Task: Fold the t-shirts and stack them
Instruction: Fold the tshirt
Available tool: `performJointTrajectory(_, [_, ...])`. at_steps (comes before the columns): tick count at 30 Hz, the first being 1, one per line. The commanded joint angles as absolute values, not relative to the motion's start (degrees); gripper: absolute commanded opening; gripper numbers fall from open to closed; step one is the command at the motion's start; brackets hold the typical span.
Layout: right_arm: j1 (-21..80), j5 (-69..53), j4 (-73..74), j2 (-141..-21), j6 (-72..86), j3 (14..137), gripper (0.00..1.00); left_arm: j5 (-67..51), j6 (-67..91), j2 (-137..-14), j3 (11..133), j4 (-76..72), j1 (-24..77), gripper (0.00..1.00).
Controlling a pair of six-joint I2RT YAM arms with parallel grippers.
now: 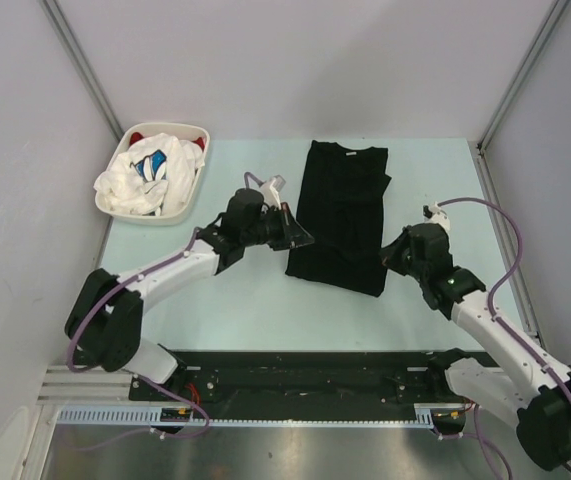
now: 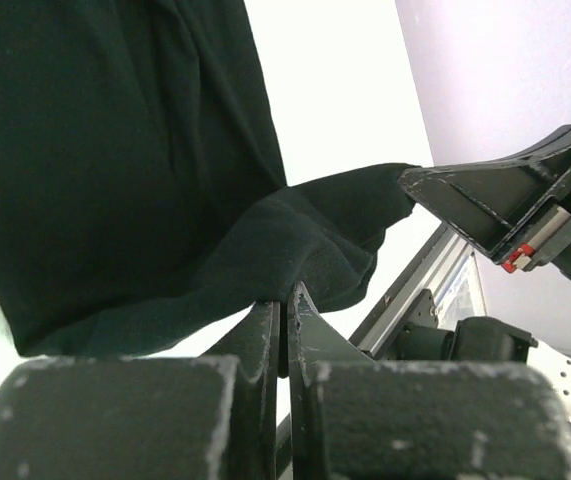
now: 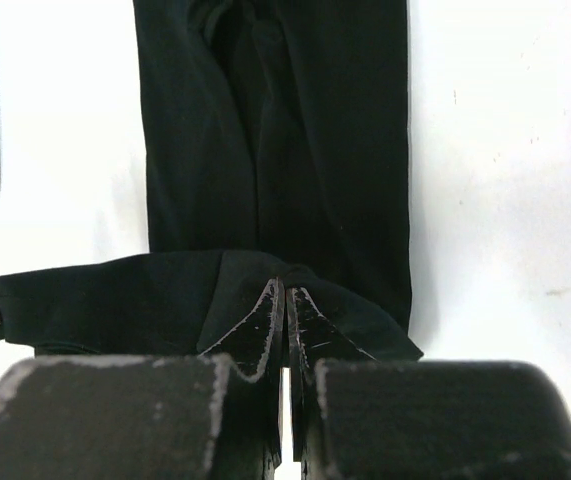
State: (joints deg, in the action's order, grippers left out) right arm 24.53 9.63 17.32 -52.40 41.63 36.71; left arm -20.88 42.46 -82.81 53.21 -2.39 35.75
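Two grippers work one garment. The black t-shirt (image 1: 340,205) lies in the middle of the table (image 1: 235,300) as a long narrow strip, its collar end far from the arm bases and its sides apparently folded inward. The left gripper (image 1: 300,240) is pressed together on the near left corner of the hem; the left wrist view shows cloth bunched at its fingertips. The right gripper (image 1: 390,260) is likewise closed, pinching the near right corner. Holding both corners at once keeps the hem stretched between the jaws, so the edge can travel as one straight line.

Judgement: the step in hand is the crosswise fold, carrying the hem toward the collar. Both arms need to move together, because uneven travel would skew the fold.

One white t-shirt (image 1: 150,180) with blue print and a red t-shirt (image 1: 197,146), mostly covered, sit heaped in the basket (image 1: 165,127) at the far left corner, well apart from the black one and not yet folded.
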Motion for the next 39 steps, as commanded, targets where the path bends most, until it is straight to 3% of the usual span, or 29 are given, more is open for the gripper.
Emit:
performJointTrajectory(1, [20.3, 4.0, 9.9, -56.2, 39.2, 39.6, 0.0, -25.2, 40.6, -87.8, 58.7, -5.3, 34.4, 0.0])
performJointTrajectory(19, [12.0, -2.2, -2.2, -76.9, 39.8, 47.4, 0.0, -30.0, 41.7, -101.2, 65.6, -8.5, 25.6, 0.0])
performJointTrajectory(30, [10.6, -1.8, -5.8, -86.4, 41.5, 51.1, 0.0, -32.1, 40.7, -114.1, 80.8, -5.3, 23.0, 0.01])
performJointTrajectory(31, [10.5, -1.6, -6.1, -87.0, 41.8, 51.4, 0.0, -32.3, 40.5, -116.5, 83.4, -4.8, 22.9, 0.15])
performJointTrajectory(32, [10.4, -0.5, -6.3, -87.8, 42.3, 51.8, 0.0, -32.3, 40.4, -117.6, 84.7, -4.1, 22.5, 0.37])
performJointTrajectory(33, [10.1, 0.0, -6.8, -88.5, 42.9, 52.3, 0.0, -31.8, 40.4, -118.8, 85.8, -3.9, 22.3, 0.99])
performJointTrajectory(34, [9.8, 2.0, -7.7, -90.2, 44.4, 52.5, 0.14, -31.6, 40.9, -120.0, 88.6, -3.5, 22.0, 1.0])
performJointTrajectory(35, [9.5, 5.0, -9.9, -91.4, 45.3, 52.8, 0.51, -31.9, 41.4, -122.5, 90.1, -3.5, 21.0, 1.0])
performJointTrajectory(38, [8.1, 10.0, -12.8, -95.4, 47.2, 55.1, 0.99, -32.7, 43.4, -124.7, 94.9, -4.3, 19.0, 1.0])
performJointTrajectory(39, [7.7, 10.5, -12.7, -96.3, 47.3, 56.0, 1.0, -32.8, 43.4, -124.7, 95.9, -3.8, 18.6, 1.0])
